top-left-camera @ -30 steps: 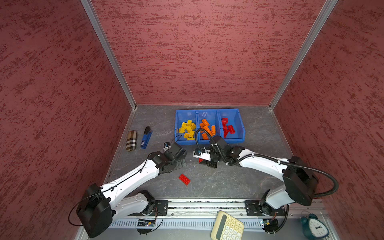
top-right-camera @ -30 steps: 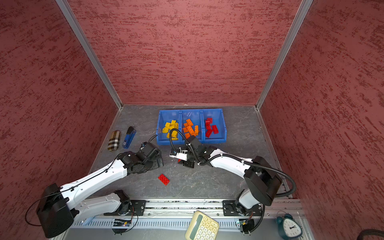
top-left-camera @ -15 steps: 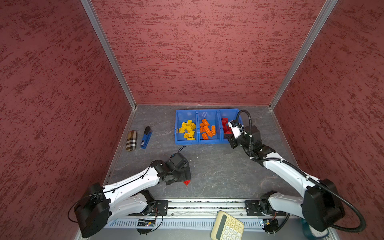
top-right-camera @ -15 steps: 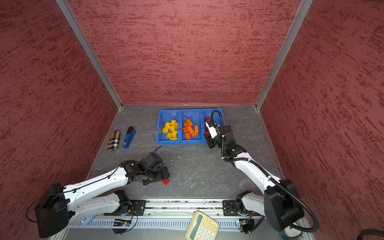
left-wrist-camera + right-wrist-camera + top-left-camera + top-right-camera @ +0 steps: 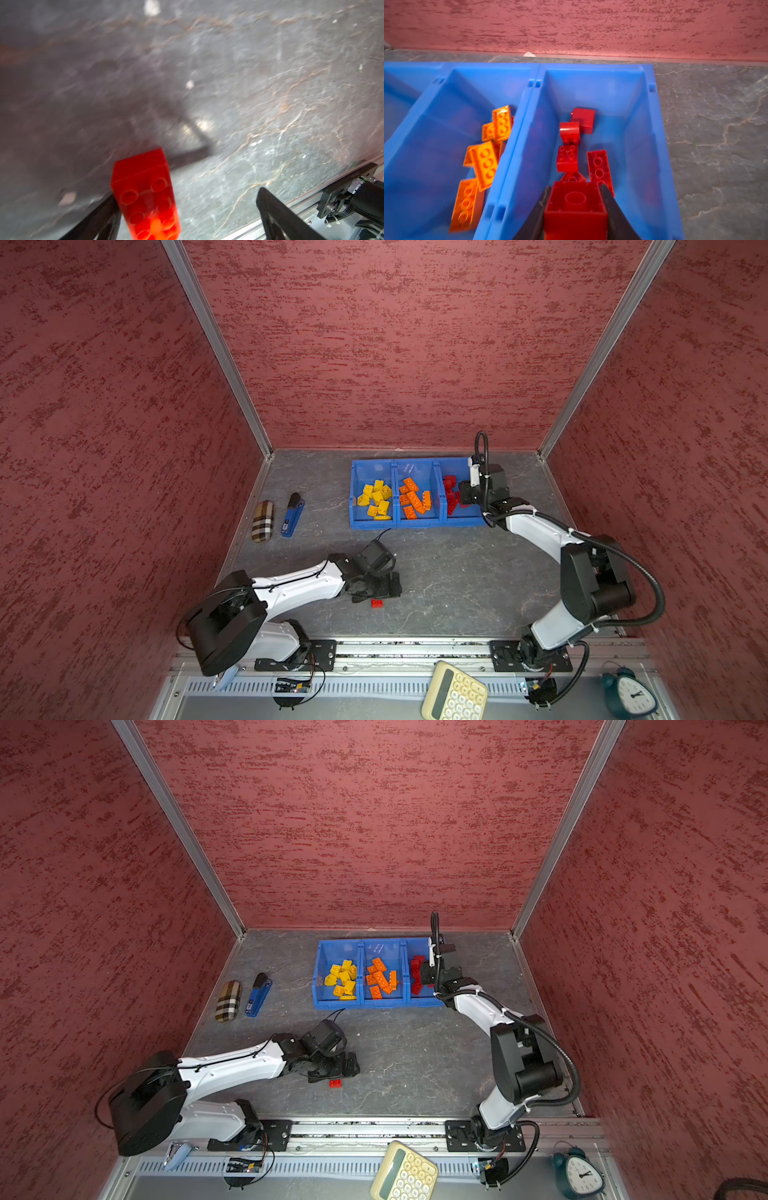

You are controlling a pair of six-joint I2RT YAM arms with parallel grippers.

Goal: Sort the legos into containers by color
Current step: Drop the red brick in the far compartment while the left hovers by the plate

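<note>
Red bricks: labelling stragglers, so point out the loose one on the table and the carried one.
loose red brick (image 5: 377,603): in a top view, top face.
carried red brick (image 5: 575,204): right wrist view, hollow underside.

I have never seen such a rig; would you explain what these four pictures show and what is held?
Two white robot arms work at a table. Two pictures look down from above; two come from wrist cameras. Three joined blue bins hold yellow bricks, orange bricks and red bricks. The right gripper holds a square red brick over the red bin. The left gripper, open, straddles a long red brick on the table. A stapler and plaid case lie aside.
</note>
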